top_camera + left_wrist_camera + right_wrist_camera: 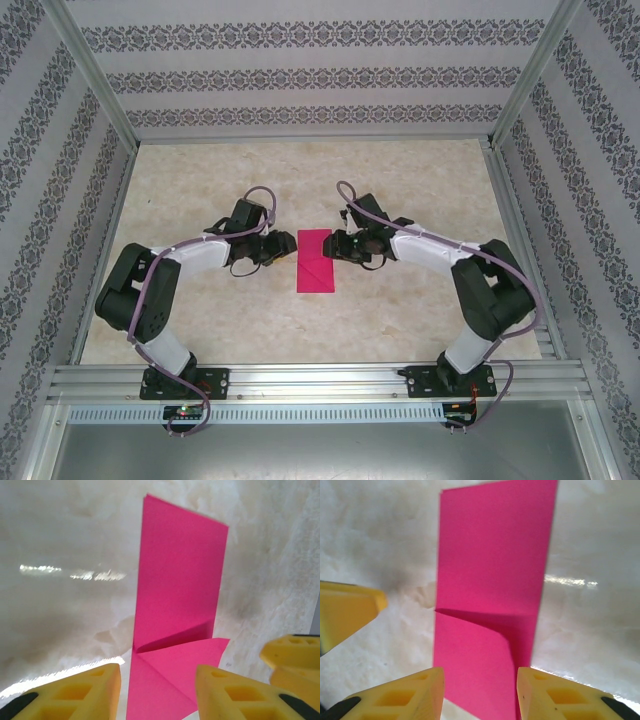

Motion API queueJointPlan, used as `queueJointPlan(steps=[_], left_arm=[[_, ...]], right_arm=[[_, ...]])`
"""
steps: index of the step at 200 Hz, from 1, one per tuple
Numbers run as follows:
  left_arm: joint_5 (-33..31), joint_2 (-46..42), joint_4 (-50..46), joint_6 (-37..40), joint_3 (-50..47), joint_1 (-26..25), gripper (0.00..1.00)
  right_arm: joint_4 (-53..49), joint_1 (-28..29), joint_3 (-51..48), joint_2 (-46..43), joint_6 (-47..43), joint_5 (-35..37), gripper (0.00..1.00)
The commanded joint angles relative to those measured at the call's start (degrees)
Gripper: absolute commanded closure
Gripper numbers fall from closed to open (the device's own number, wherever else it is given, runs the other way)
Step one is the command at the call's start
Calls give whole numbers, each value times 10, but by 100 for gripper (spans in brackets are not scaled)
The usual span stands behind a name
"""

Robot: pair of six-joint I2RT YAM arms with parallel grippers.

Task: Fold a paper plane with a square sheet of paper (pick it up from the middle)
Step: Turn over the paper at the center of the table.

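Pink paper [317, 260], folded narrow with one corner turned in, lies mid-table [200, 180]. I see the left gripper [288, 250] and right gripper [335, 245] flanking it, jaws spread.

The thin folded paper sheet [317, 261] is plain bright magenta-pink, unmarked. The stone-look counter [300, 330] is cream with faint beige marbling. The left tool [157, 675] and right tool [480, 675] are yellow with black patches. The white-and-black arms [190, 255] carry purple cables [262, 192]. The walls [300, 75] show grey floral bands on white.
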Motion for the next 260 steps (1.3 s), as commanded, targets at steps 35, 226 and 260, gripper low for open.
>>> queueJointPlan(steps=[35, 226, 260], left_arm=[[34, 12, 57, -36, -13, -24, 55], [58, 64, 75, -34, 7, -60, 55], [56, 70, 76, -34, 8, -60, 55]], right_arm=[[30, -8, 19, 59, -23, -22, 63], [70, -27, -7, 76, -8, -32, 92], [76, -29, -10, 75, -5, -34, 95]])
